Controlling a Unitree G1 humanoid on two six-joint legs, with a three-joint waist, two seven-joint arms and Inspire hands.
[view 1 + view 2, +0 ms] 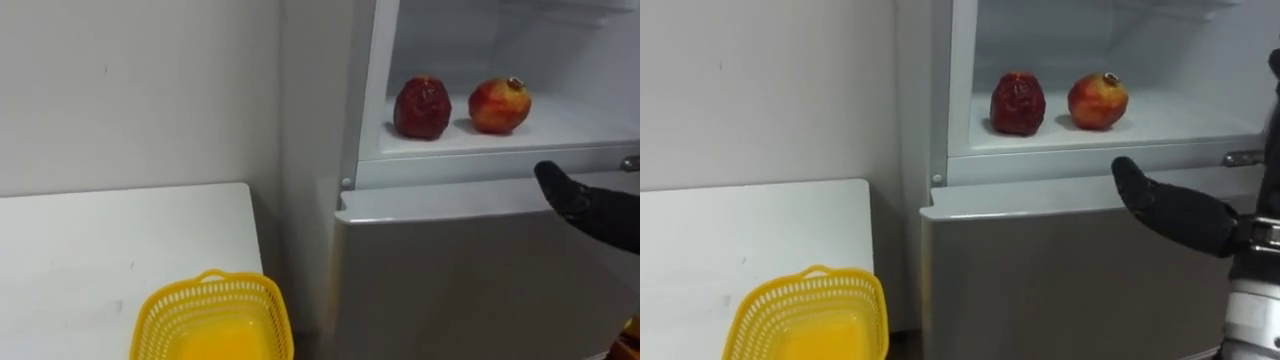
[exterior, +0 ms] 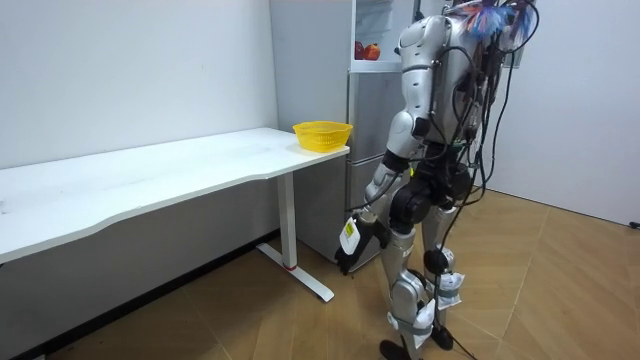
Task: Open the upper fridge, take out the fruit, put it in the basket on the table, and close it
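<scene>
I have the upper fridge compartment (image 1: 560, 125) open in front of me, and two fruits sit on its white shelf. The left one is a dark red fruit (image 1: 422, 107): deep maroon, wrinkled and lumpy on the skin, standing upright and narrowing a little towards the top. The right one is a pomegranate (image 1: 500, 105): rounder and smoother, bright red fading to orange-yellow on its flank, with its small dark crown tipped up and to the right. They stand near each other without touching, and both are towards the front of the shelf.

My right hand (image 1: 1170, 210) comes in from the right, black-gloved. Its fingers are stretched out loosely and point up and left, and it has hold of nothing. It sits just below the shelf's front edge, in front of the top of the closed lower door (image 1: 470, 280), to the right of the pomegranate and clear of both fruits.

To the left of the fridge is the white tabletop (image 1: 100, 250). A yellow plastic basket (image 1: 212, 320) stands on its near right corner.

In the room view I'm standing upright, facing the fridge, at the end of the tabletop where the basket is. My left hand (image 2: 350, 255) hangs low beside my thigh, and its fingers are open.
</scene>
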